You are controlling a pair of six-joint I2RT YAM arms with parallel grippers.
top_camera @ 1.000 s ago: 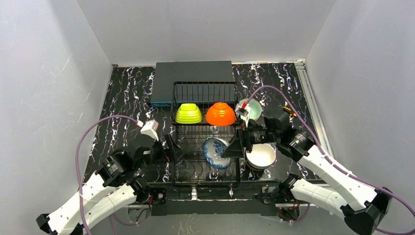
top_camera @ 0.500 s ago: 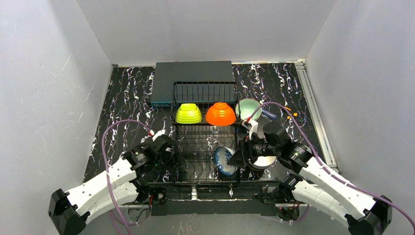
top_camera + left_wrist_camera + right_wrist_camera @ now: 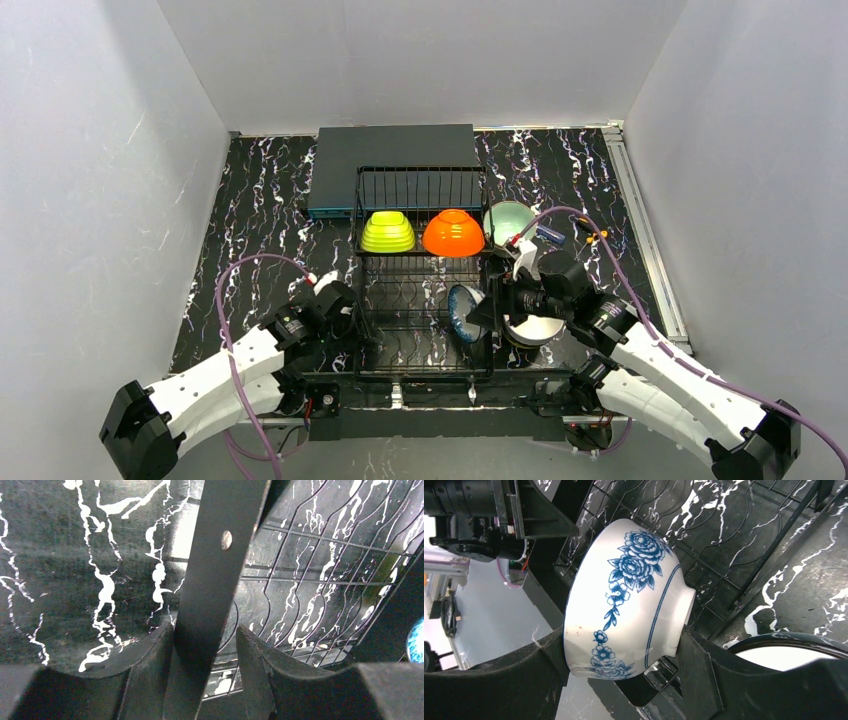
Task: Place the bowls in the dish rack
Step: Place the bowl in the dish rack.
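The black wire dish rack (image 3: 420, 345) stands mid-table. A lime green bowl (image 3: 387, 232) and an orange bowl (image 3: 452, 232) sit upside down on its raised back tier. My right gripper (image 3: 478, 310) is shut on the blue-white patterned bowl (image 3: 463, 312), held on its side low over the rack's right part. In the right wrist view the fingers (image 3: 549, 670) clamp its rim and foot (image 3: 624, 605). My left gripper (image 3: 362, 335) is open, straddling the rack's left side bar (image 3: 215, 570). A mint bowl (image 3: 508, 220) and a white bowl (image 3: 535, 328) sit right of the rack.
A flat dark grey box (image 3: 390, 160) lies behind the rack. Small blue and orange items (image 3: 552, 233) lie near the mint bowl. A metal rail (image 3: 640, 230) runs along the table's right edge. The white bowl also shows in the right wrist view (image 3: 784, 657).
My right gripper has lowered the patterned bowl at the rack's right side and tipped it further onto its edge. My left arm has come down to the rack's left bar.
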